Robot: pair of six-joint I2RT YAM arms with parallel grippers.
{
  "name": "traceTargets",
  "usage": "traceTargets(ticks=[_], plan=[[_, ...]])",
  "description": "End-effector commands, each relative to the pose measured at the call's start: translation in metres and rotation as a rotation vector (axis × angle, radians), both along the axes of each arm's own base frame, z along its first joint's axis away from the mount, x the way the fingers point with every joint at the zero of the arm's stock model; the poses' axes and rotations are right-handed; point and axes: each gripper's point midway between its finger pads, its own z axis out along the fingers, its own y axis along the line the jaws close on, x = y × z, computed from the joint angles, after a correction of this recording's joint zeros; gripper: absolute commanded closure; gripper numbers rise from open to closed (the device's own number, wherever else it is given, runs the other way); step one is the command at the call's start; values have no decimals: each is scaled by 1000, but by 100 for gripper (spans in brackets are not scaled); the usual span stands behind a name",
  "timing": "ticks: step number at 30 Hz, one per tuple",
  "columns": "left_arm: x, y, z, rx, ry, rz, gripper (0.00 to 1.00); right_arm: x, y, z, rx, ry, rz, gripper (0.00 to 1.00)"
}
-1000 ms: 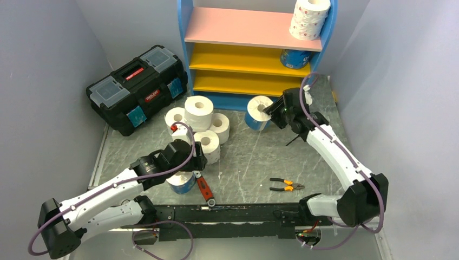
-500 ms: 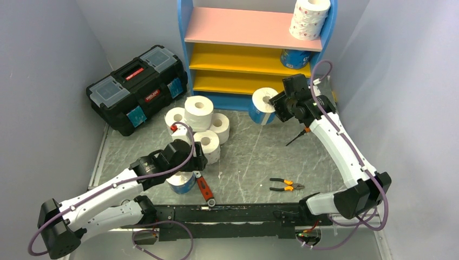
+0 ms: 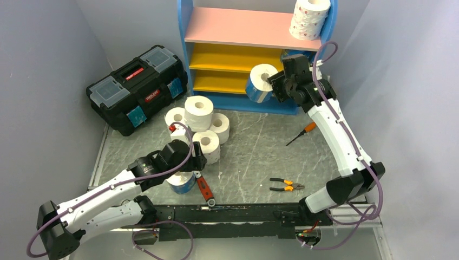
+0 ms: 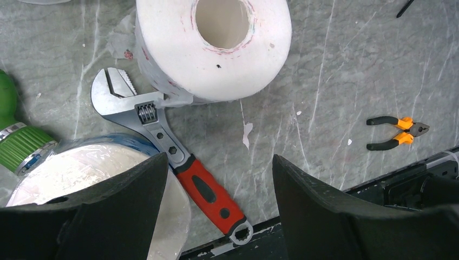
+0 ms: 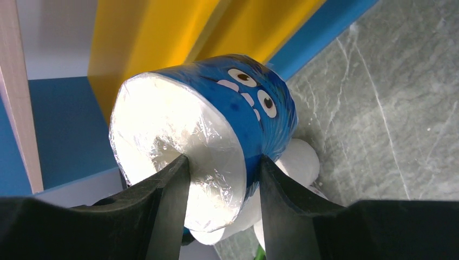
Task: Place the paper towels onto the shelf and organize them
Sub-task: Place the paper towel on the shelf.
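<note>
— Where's the blue-wrapped white paper roll (image 3: 258, 83)?
— Upper centre of the top view, clamped in the right tool (image 3: 272, 85), in the air before the yellow boards (image 3: 227, 57) of the blue-framed shelf (image 3: 238, 28).
— The left tool (image 4: 216, 162)?
— Lower left, fingers apart, empty, over the grey surface (image 4: 325, 81).

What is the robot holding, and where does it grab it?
The right gripper pinches a blue-wrapped roll by its wall: one finger in the core, one outside. The left gripper is open and empty.
</note>
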Motion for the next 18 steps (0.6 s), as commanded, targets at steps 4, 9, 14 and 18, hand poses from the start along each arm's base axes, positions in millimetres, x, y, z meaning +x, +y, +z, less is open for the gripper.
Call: traceTargets(ticks=[4, 9, 14, 18], plan=[[5, 0, 17, -24, -39, 17, 24, 34, 4, 51, 52, -166, -53, 100], [6, 3, 16, -11, -46, 21, 24, 44, -2, 66, 34, -214, -93, 100], [8, 4, 17, -5, -54, 27, 23, 52, -2, 71, 30, -238, -106, 100], [8, 5, 17, 3, -54, 28, 23, 56, -1, 70, 29, -240, -107, 100]])
